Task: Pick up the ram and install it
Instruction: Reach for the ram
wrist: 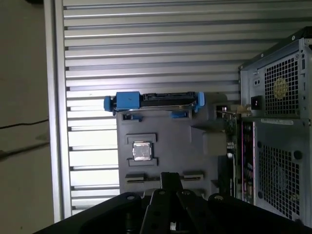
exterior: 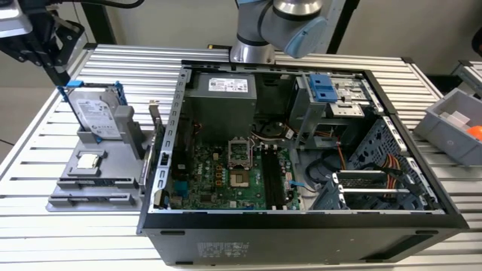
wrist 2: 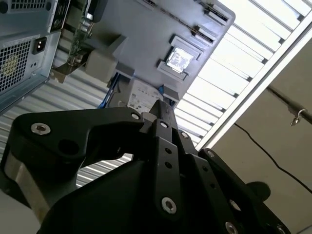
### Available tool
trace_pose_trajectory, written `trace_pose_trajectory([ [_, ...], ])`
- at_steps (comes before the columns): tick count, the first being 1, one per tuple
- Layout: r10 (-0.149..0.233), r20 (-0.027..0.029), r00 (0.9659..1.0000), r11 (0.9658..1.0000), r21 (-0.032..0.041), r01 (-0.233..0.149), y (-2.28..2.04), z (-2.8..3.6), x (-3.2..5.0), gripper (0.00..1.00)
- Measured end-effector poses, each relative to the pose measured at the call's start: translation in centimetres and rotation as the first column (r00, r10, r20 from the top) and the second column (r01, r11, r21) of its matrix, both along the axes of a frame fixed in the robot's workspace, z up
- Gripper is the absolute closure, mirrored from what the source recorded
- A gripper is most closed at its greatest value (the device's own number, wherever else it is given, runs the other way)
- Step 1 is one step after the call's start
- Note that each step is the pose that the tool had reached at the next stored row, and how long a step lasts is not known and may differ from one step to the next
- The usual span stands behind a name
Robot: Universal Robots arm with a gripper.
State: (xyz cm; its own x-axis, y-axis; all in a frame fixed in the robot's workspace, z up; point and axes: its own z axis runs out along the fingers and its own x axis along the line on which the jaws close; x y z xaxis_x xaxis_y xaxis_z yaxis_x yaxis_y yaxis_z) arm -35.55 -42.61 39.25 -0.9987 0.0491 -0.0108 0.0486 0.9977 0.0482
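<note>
Bright, even light; strong glare on table slats (wrist 2: 229,73) in second wrist view; end effector (wrist 2: 163,108) dark.

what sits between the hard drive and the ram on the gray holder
The square silver processor chip, seated in its recess on the gray holder, lies between the upright hard drive and the ram, as the exterior view shows.

The claw (wrist 2: 162,106) was black; beside the black case (exterior: 301,234) were a grey tray (exterior: 71,192), a blue-framed silver drive (exterior: 98,116) and a ribbed silver worktop (exterior: 68,243).
</note>
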Motion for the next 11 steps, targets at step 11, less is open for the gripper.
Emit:
trace_pose_trajectory([
  [11,0.010,-0.0001,0.9999,0.9999,0.0000,-0.010,-0.70,0.00,-0.17,1.00],
])
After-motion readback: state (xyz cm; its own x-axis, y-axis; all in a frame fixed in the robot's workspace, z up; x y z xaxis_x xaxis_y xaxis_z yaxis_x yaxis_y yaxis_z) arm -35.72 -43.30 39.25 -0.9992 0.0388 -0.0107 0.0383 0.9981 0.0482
